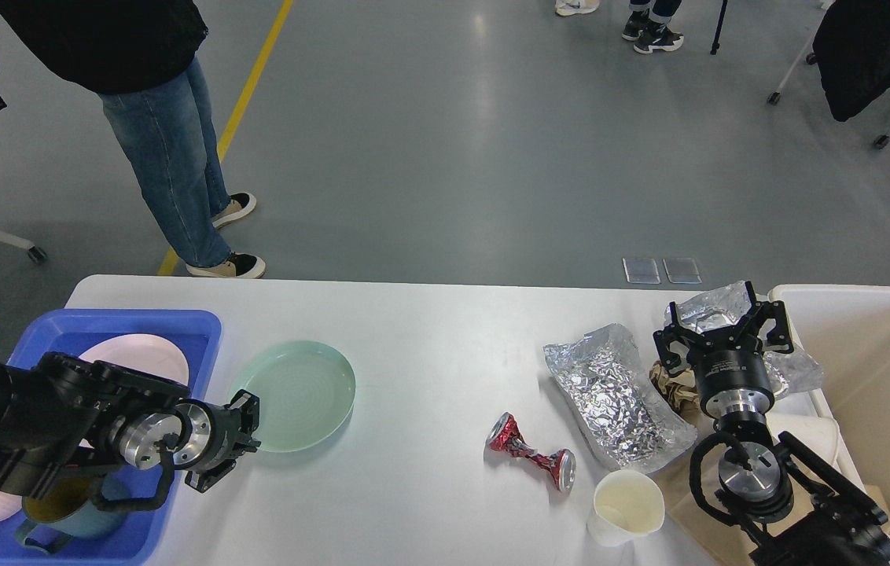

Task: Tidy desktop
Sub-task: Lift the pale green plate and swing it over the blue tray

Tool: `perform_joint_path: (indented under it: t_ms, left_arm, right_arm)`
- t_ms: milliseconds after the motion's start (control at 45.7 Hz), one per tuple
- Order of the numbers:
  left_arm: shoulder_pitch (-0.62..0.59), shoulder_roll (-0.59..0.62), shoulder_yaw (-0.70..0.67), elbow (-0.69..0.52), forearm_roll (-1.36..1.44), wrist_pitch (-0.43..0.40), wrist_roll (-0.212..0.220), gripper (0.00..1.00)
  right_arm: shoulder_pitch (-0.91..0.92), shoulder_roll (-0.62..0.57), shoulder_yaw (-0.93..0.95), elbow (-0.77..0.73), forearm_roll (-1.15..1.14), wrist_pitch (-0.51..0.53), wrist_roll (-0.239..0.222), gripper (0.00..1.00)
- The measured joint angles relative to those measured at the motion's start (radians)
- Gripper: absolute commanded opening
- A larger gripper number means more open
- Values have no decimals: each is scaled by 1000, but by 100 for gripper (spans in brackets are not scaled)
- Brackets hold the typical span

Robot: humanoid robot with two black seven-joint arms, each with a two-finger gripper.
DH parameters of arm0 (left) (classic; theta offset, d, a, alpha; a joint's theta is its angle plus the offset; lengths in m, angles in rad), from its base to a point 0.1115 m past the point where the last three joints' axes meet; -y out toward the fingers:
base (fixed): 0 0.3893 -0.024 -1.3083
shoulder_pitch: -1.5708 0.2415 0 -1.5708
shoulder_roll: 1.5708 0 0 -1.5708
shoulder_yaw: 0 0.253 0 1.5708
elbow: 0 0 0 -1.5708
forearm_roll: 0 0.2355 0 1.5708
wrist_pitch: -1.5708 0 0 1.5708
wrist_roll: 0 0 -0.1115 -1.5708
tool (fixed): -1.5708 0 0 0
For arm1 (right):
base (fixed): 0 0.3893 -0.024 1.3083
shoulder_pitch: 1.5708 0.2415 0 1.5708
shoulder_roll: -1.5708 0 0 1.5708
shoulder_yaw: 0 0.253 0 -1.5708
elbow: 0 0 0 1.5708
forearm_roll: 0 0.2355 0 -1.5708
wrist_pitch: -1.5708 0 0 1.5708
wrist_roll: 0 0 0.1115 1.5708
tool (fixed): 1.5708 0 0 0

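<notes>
L gripper [244, 428] clamps near rim of green plate [297, 395] on desktop [413, 346], plate tilted; lift higher before swinging to blue tray [201, 326]; R gripper [720, 330] spread wide, idle.

Glossy grey floor [445, 141], yellow line [244, 102], perhaps chair legs [795, 67].

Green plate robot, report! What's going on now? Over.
Left gripper shut on pale green round plate, near edge tipped up. Right gripper open above crumpled foil. White desktop holds crushed red can, paper cup.
</notes>
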Motion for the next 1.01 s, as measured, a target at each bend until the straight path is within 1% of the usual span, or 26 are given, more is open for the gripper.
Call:
perform_joint_path:
  t_ms: [109, 197, 460, 613, 701, 766, 832, 876, 920, 1007]
  left_arm:
    - [-98, 36, 57, -78, 0, -34, 1, 0]
    - [-199, 57, 108, -147, 3, -55, 0, 0]
    - [-506, 60, 283, -374, 79, -58, -2, 0]
    - [-728, 56, 355, -519, 88, -77, -1, 0]
    - [-862, 46, 403, -573, 89, -137, 2, 0]
    - [-960, 38, 456, -589, 89, -236, 3, 0]
    - [-1047, 36, 516, -592, 89, -352, -3, 0]
    - [-1080, 37, 542, -592, 89, -393, -7, 0]
    - [-1094, 37, 556, -592, 90, -410, -10, 0]
    - [-1096, 41, 575, -583, 101, -417, -14, 0]
  right_arm:
    - [0, 0, 0, 0, 0, 0, 0, 100]
    - [0, 0, 0, 0, 0, 0, 0, 100]
    - [0, 0, 0, -1, 0, 0, 0, 100]
    - [-1, 0, 0, -1, 0, 0, 0, 100]
    - [-1, 0, 0, -1, 0, 0, 0, 100]
    - [-1, 0, 0, -1, 0, 0, 0, 100]
    - [-1, 0, 0, -2, 0, 0, 0, 100]
    - [-1, 0, 0, -2, 0, 0, 0, 100]
    - [-1, 0, 0, -2, 0, 0, 0, 100]
    - [-1, 0, 0, -2, 0, 0, 0, 100]
